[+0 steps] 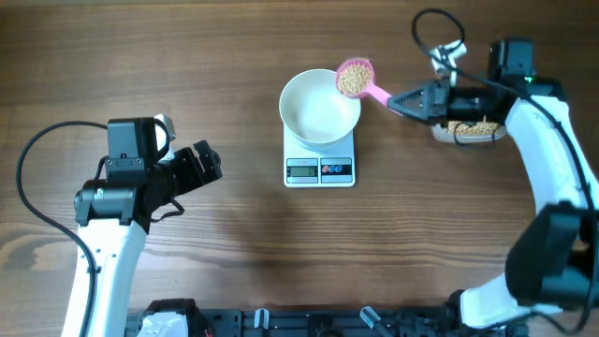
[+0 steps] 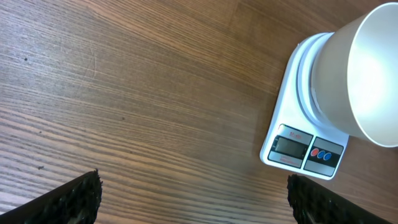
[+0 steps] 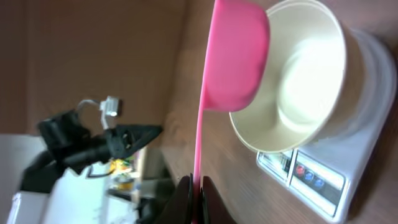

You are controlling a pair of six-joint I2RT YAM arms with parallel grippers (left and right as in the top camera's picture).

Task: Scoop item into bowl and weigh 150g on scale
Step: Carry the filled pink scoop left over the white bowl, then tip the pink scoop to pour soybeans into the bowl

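Your right gripper (image 1: 398,100) pinches the pink scoop (image 1: 374,91) by its handle, holding beans (image 1: 353,80) over the rim of the bowl (image 1: 314,117), which sits on the scale (image 1: 320,170). Your left gripper (image 1: 208,163) hangs spread above the worktop (image 1: 234,56).

The desk (image 1: 187,56) was grained brown wood, matt; the bowl (image 1: 314,117) smooth, white, faintly glossy; the scale (image 1: 319,159) cased in smooth white plastic; the scoop (image 1: 379,93) glossy pink plastic, its beans (image 1: 353,80) matt tan.

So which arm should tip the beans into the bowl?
Right: the right pincer holds the pink scoop of beans over the rim of the bowl. The left pincer is open, away from the scale.
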